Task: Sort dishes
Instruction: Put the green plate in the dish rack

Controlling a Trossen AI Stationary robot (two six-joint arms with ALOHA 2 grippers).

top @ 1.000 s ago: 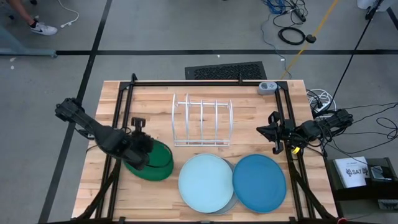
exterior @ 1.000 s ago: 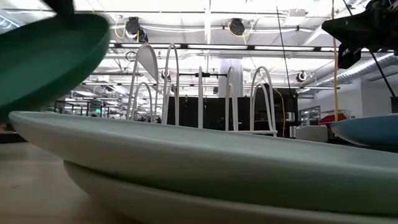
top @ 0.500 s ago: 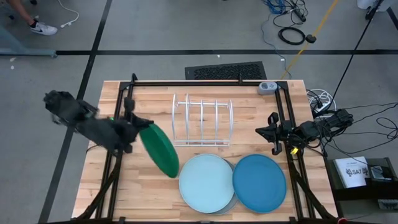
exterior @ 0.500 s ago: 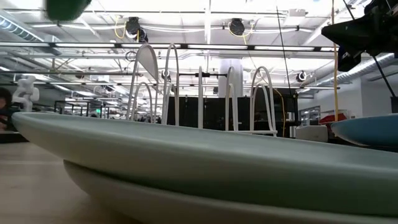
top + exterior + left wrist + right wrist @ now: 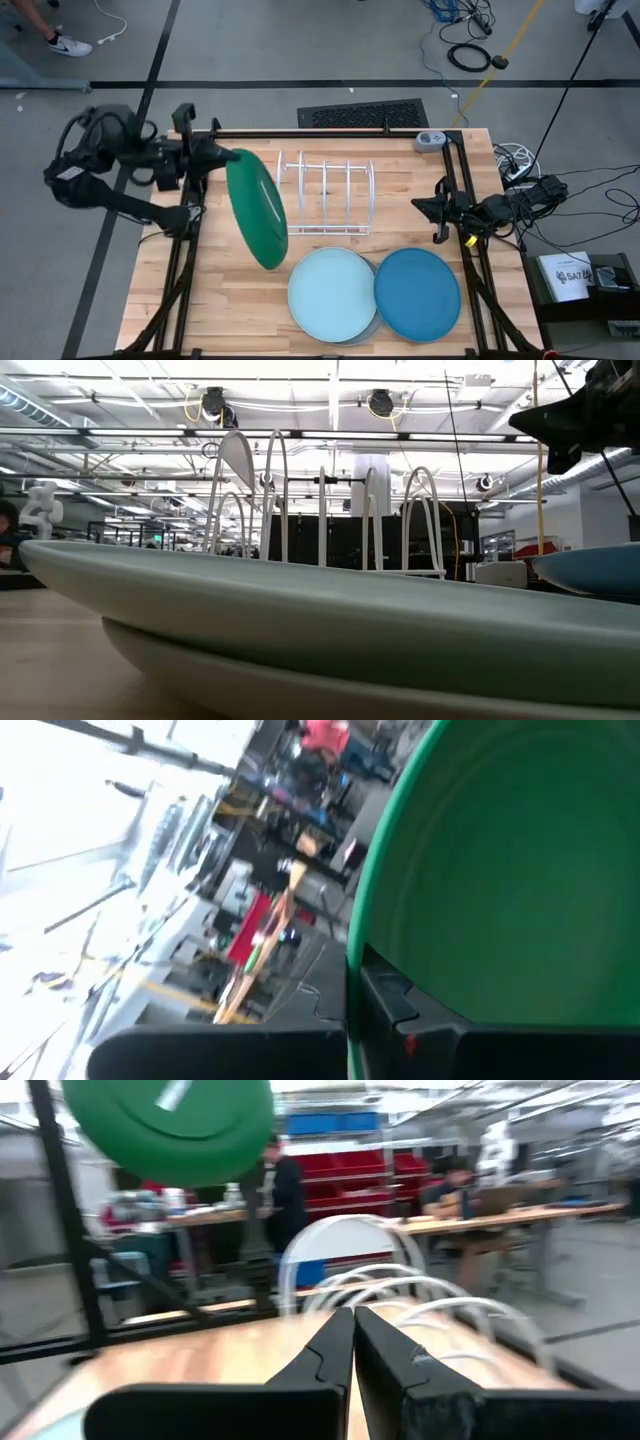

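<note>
Both arms matte black, jointed; right arm [image 5: 505, 207] yellow tag near wrist, black cables trailing.

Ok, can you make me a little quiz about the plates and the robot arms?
1. True or false: the dark green plate lies flat on the table.
2. Which tool holds that plate: A) left tool B) right tool?
3. Fill in: the pale light blue plate lies on top of the ____ plate.

Key:
1. False; it is held up on edge, left of the white wire rack.
2. A.
3. Grey. The medium blue plate lies beside them.
</note>
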